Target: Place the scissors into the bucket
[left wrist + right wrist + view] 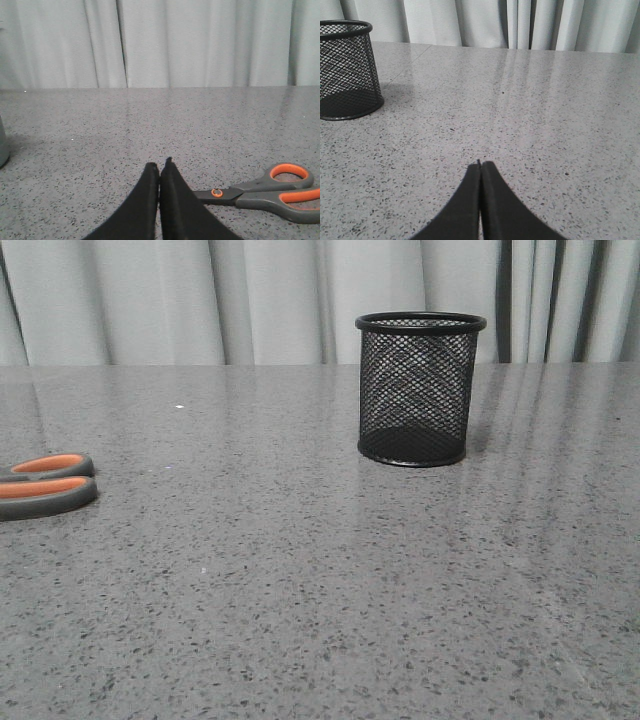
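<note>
Scissors [45, 484] lying flat at desk [300, 590] left edge; bucket [420, 390] standing far right; left hand [159, 167] and right hand [480, 165] each shut, holding nothing.

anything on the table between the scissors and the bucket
Nothing visible. In the front view only bare speckled table lies between the scissors at the left edge and the upright bucket farther back.

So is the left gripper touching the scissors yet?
Cannot tell. In the left wrist view the shut left gripper hides the blades of the scissors; no contact or gap shows.
</note>
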